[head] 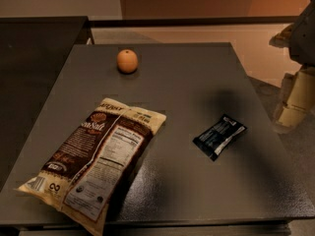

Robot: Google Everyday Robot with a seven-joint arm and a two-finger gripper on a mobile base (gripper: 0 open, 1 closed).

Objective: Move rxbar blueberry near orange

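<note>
The rxbar blueberry lies flat on the dark grey table, right of centre, in a dark wrapper with a pale panel. The orange sits near the table's far edge, left of centre, well apart from the bar. My gripper hangs at the right edge of the view, beyond the table's right side, above and to the right of the bar. It touches nothing.
A large brown-and-cream chip bag lies on the table's front left, between the bar and the left edge. A darker counter adjoins the table on the left. Floor shows past the right edge.
</note>
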